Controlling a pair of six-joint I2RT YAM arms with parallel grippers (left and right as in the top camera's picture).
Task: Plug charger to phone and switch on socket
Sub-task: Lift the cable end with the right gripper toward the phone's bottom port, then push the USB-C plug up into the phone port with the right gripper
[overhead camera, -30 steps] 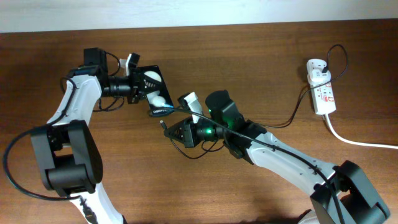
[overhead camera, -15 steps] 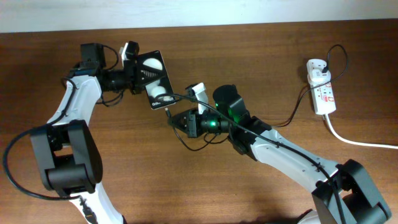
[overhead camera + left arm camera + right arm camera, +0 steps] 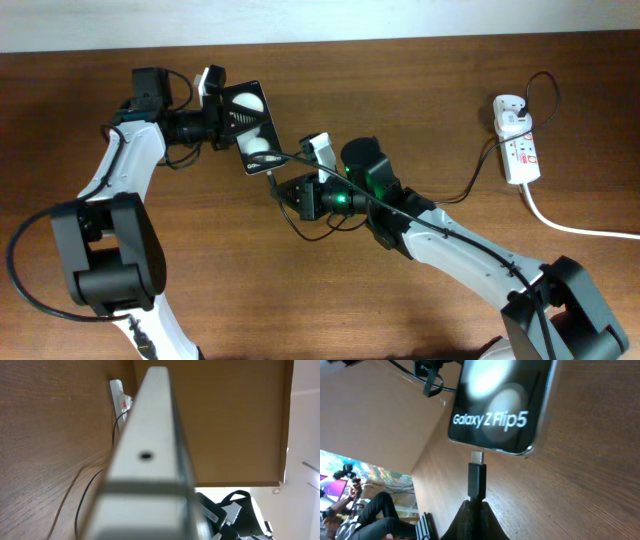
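The black phone is held off the table, and my left gripper is shut on its left side. In the left wrist view its blurred edge fills the middle. In the right wrist view the phone shows white lettering at its lower end. My right gripper is shut on the charger's black plug. The plug's metal tip is just short of the phone's bottom edge, not in it yet. The thin black cable runs to the white adapter on the socket.
The socket strip lies at the far right of the wooden table, with its thick white cord trailing off right. It also shows far off in the left wrist view. The right arm stretches across the table's middle.
My left gripper has raised the phone, moved it a little farther back and turned it. My right gripper has moved farther back with the plug until the tip was just short of the phone's end.
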